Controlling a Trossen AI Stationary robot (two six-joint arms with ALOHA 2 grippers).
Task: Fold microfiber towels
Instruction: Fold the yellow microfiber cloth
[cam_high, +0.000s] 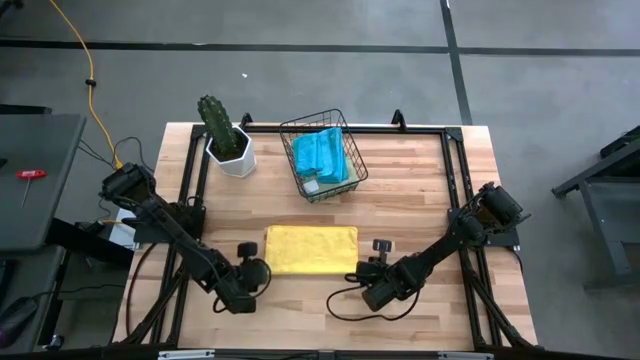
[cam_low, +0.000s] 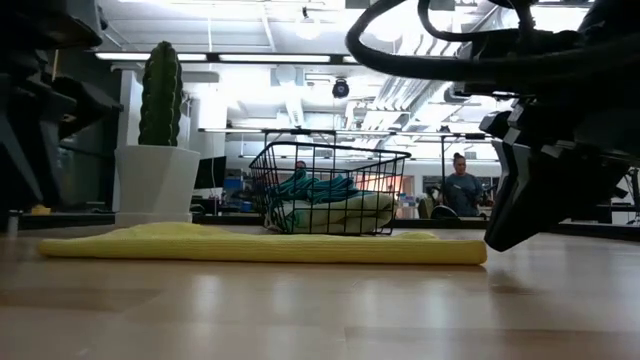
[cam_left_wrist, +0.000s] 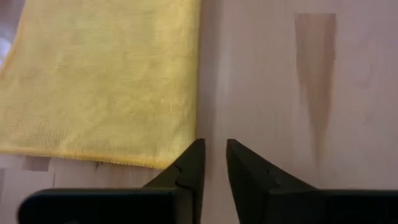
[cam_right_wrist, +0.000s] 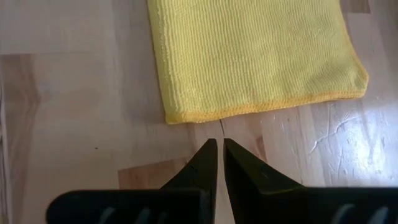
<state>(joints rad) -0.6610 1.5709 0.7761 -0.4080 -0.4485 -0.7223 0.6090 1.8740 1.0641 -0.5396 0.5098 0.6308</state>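
A yellow microfiber towel lies flat on the wooden table as a folded rectangle; in the low view it shows as several layers. My left gripper stands just off the towel's left edge, its fingers a narrow gap apart over bare wood, beside a towel corner. My right gripper stands just off the towel's right edge, shut and empty, close to the towel's hem. Teal towels lie in the black wire basket.
A cactus in a white pot stands at the far left. The wire basket also holds a light green cloth. A black frame rail runs round the table. People show in the room beyond.
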